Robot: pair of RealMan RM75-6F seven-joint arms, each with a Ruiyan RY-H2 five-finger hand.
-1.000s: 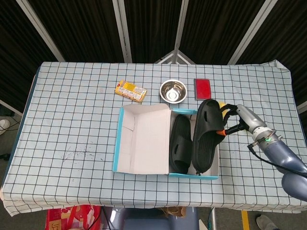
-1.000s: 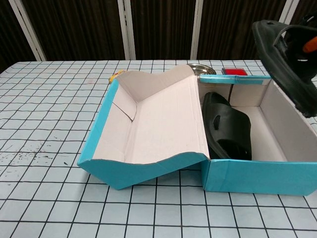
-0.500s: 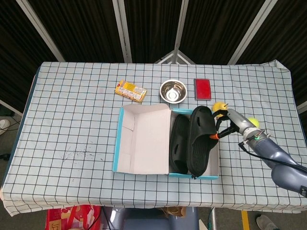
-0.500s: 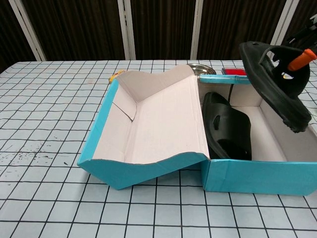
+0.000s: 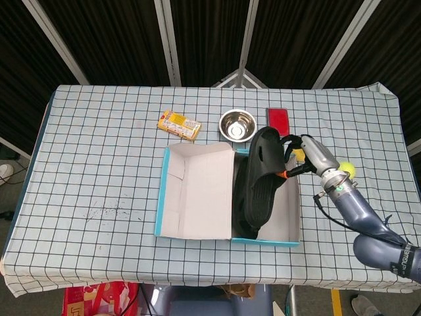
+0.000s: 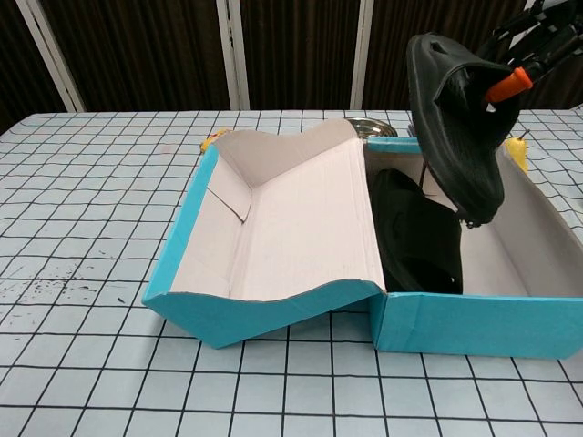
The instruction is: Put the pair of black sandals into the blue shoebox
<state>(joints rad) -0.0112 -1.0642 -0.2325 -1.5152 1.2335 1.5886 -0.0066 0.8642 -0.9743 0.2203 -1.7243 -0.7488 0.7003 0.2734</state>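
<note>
The right hand point(image 5: 304, 153) grips one black sandal point(image 5: 262, 172) by its strap, its fingers point(image 6: 506, 84) hooked through the strap opening, and holds it tilted on edge above the open blue shoebox point(image 5: 228, 195), with the sandal's far end raised and its near end dipping toward the box interior. In the chest view this held sandal point(image 6: 453, 116) hangs over the box's right compartment, its lower tip just above the second black sandal point(image 6: 416, 236), which lies inside the box against the left side of that compartment, next to the raised lid. The shoebox's lid point(image 5: 196, 191) is folded open to the left, showing its pale cardboard lining, and the box stands on a bench point(image 5: 99, 164) covered with a light blue checked cloth. Beyond the box, on the far side of the bench, stand a small steel bowl point(image 5: 237, 124), a yellow snack packet point(image 5: 179, 123) to its left and a flat red object point(image 5: 277, 119) to its right. A yellow item point(image 6: 516, 151) shows just beside the box's far right wall, and a yellow-green ball point(image 5: 346, 169) lies near the right arm's wrist. The left hand appears in neither view.
</note>
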